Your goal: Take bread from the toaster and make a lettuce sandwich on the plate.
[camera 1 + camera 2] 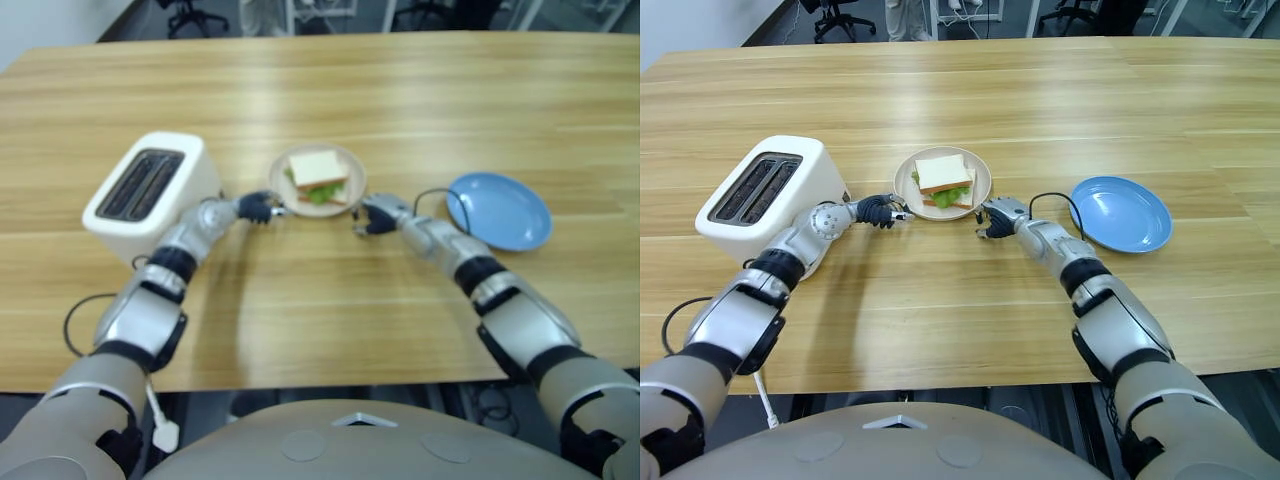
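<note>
A white toaster (pixel 760 195) stands at the left of the wooden table, and its two slots look dark and empty. To its right a beige plate (pixel 981 170) carries a sandwich (pixel 943 178): a bread slice on top, green lettuce showing at the edge, and bread beneath. My left hand (pixel 880 211) rests low over the table just left of the plate's rim, fingers curled, with nothing in it. My right hand (pixel 998 217) is at the plate's lower right edge, also curled and holding nothing.
An empty blue plate (pixel 1127 213) lies to the right of my right forearm. A thin black cable (pixel 1052 199) loops between that plate and the hand. The toaster's white cord and plug (pixel 165 435) hang off the near table edge at the left.
</note>
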Available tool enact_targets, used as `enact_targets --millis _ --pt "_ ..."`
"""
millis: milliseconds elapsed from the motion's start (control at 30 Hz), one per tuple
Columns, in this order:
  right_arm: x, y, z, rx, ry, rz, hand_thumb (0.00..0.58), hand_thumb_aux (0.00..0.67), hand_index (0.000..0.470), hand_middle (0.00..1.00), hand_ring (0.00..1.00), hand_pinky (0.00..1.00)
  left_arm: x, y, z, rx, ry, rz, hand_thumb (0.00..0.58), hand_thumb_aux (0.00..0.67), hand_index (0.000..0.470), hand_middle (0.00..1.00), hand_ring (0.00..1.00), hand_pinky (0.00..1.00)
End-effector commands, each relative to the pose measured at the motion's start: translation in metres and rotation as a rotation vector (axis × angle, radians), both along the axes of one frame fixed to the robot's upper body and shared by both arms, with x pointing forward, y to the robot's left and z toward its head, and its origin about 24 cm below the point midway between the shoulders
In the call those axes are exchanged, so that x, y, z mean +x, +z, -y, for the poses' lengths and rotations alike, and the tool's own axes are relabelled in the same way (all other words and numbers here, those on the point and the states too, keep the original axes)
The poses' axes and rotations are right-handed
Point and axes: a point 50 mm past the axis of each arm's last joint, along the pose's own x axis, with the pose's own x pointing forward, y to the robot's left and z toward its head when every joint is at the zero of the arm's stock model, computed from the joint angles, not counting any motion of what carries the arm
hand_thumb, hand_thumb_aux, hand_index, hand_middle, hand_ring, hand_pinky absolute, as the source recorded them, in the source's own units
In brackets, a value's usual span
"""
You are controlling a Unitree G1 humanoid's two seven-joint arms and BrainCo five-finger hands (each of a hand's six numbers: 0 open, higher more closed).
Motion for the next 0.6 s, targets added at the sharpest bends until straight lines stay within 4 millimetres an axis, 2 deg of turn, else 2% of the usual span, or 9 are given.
enact_targets --millis 33,133,167,267,400,500,600 --pt "-0.015 0.039 0.011 0.216 -0.005 0.072 0.000 0.000 0.000 0.00 0.00 0.00 -0.018 0.051 0.000 -0.190 -0.022 0.157 0.000 0.000 0.000 0.00 0.00 0.00" --pt "-0.031 0.066 0.019 0.461 -0.063 0.097 0.000 0.000 0.000 0.00 0.00 0.00 -0.039 0.078 -0.001 -0.399 0.048 0.230 0.000 0.000 0.000 0.00 0.00 0.00" --pt "-0.036 0.073 0.021 0.562 -0.094 0.098 0.000 0.000 0.000 0.00 0.00 0.00 -0.047 0.079 0.000 -0.485 0.082 0.213 0.000 0.000 0.000 0.00 0.00 0.00" --pt "-0.044 0.076 0.034 0.869 -0.290 0.056 0.000 0.000 0.000 0.00 0.00 0.00 -0.070 0.063 0.015 -0.719 0.171 0.109 0.000 0.000 0.000 0.00 0.00 0.00" --pt "-0.057 0.059 0.037 1.135 -0.423 -0.038 0.000 0.000 0.000 0.00 0.00 0.00 -0.087 0.034 0.023 -0.951 0.384 0.012 0.000 0.000 0.000 0.00 0.00 0.00" --pt "-0.066 0.040 0.037 1.342 -0.528 -0.092 0.000 0.000 0.000 0.00 0.00 0.00 -0.089 0.026 0.013 -1.026 0.519 0.062 0.000 0.000 0.000 0.00 0.00 0.00" --pt "-0.074 0.026 0.036 1.512 -0.616 -0.126 0.000 0.000 0.000 0.00 0.00 0.00 -0.093 0.015 0.006 -1.046 0.583 0.092 0.000 0.000 0.000 0.00 0.00 0.00"
